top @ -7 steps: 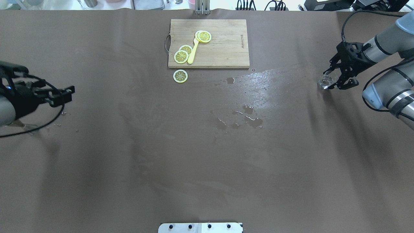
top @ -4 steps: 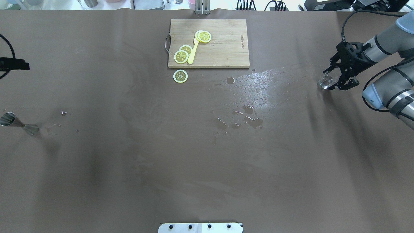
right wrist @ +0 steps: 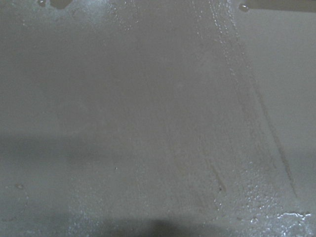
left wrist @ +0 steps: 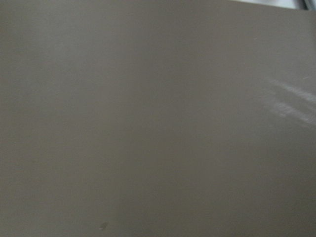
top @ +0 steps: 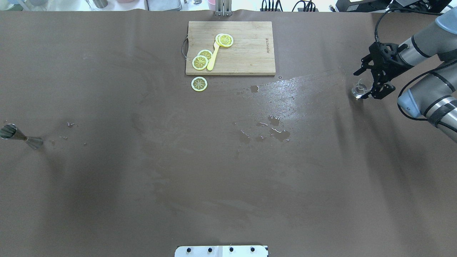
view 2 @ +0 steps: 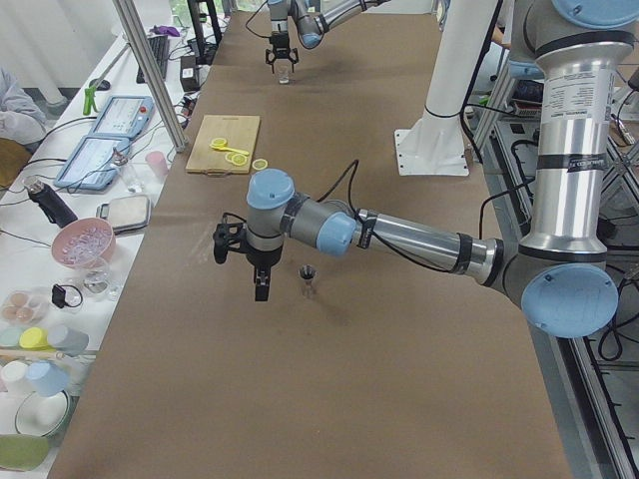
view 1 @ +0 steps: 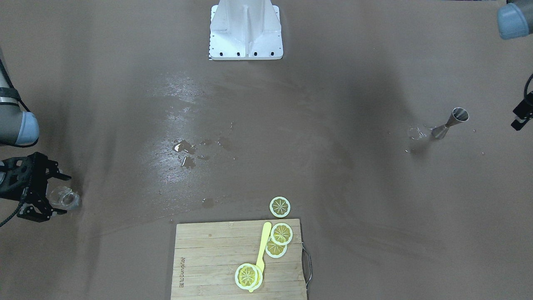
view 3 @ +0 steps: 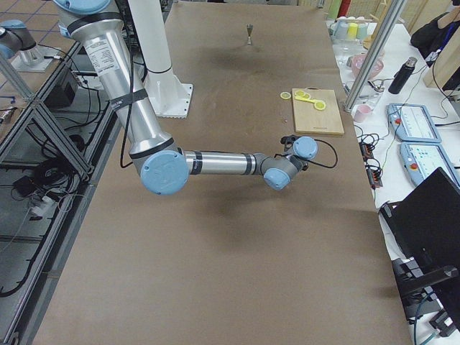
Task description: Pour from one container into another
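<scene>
Both containers stand on the brown table (top: 228,178), well apart at opposite ends: the steel jigger (top: 18,135) upright at the far left of the overhead view, the small clear glass (top: 358,89) at the far right. The right gripper (top: 365,85) sits around the glass with its fingers spread to either side; a gap shows at the upper finger, so it reads as open rather than clamped, though whether the lower finger touches the glass is too small to tell. The left gripper (view 2: 247,267) hangs just beside the jigger in the left side view, fingers pointing down and holding nothing; only an edge of it shows in the front view, but its fingers are apart. Water patches (top: 273,130) lie mid-table and droplets dot the surface near the jigger. Judged from this layout, either the pour is over and both vessels are set down, or neither has been picked up; the frames alone do not settle which. If a pour remains, the next move calls for closing on one vessel, carrying it across the long gap, and tipping it over the other's narrow mouth. Readable writing: a branded mark is burned into the cutting board (top: 250,53) along one short edge, too small to make out. The lemon slices (top: 200,62) and yellow spatula (top: 213,57) bear no text.
</scene>
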Tool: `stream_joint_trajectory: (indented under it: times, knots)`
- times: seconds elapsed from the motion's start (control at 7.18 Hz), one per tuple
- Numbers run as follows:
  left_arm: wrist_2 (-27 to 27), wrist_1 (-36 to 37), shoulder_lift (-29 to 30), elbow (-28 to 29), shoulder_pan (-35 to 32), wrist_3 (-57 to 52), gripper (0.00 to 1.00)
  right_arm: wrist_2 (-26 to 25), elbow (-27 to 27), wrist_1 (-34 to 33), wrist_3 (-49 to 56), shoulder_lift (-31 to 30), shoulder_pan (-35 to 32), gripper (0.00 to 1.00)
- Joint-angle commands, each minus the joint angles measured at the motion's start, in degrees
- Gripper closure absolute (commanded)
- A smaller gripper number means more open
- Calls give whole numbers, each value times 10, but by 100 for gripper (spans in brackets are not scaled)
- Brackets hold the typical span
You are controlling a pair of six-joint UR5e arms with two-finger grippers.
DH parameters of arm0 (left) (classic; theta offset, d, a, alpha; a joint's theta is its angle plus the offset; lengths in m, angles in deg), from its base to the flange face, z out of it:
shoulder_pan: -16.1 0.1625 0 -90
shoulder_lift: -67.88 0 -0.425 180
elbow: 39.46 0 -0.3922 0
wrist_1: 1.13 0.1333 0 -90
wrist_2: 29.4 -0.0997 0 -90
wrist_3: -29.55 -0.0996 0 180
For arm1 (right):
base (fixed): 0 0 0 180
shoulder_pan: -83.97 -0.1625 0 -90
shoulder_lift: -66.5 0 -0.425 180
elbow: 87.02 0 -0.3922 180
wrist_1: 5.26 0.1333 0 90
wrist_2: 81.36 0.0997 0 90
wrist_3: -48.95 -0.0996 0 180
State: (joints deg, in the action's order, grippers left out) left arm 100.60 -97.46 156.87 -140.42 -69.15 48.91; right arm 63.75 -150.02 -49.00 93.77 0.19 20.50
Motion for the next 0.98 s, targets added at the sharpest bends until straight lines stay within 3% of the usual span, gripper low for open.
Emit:
stream_joint_trajectory:
  times: [0.0,0.42,0.7,0.84]
  knots:
    - [57,22,-34,45,-62,-105,1,3,-3,39,-70,11,0,0]
    - [58,25,-50,40,-81,-106,1,-10,-26,41,-223,35,-6,1]
    - [78,25,-58,32,-93,-106,1,-104,-62,37,-379,38,-16,0]
    - [78,26,-58,34,-93,-105,1,-134,-79,-3,-402,38,-26,0]
